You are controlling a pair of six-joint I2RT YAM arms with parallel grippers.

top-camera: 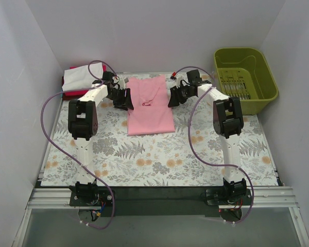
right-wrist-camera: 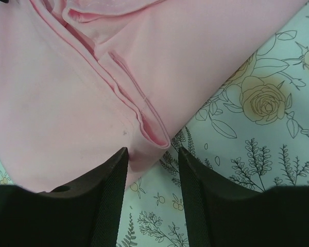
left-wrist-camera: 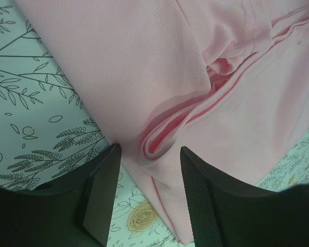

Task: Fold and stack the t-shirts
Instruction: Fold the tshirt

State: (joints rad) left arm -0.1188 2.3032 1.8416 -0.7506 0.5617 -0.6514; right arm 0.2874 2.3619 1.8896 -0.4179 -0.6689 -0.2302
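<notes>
A floral cloth [top-camera: 159,154] covered the table, printed with grey ferns and orange roses on a pale ground. At the far right stood an olive-green plastic basket [top-camera: 267,77], its slatted floor showing and its near wall at the cloth's far right corner. A small red-and-black plug on the right pincer's cable hung above the cloth's far edge, near the middle. A metal rail [top-camera: 159,198] ran along the near edge. White walls [top-camera: 144,36] closed in the left, far and right sides.

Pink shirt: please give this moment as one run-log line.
pink shirt: sides folded in | left pincer: open, at left edge | right pincer: open, at right edge
</notes>
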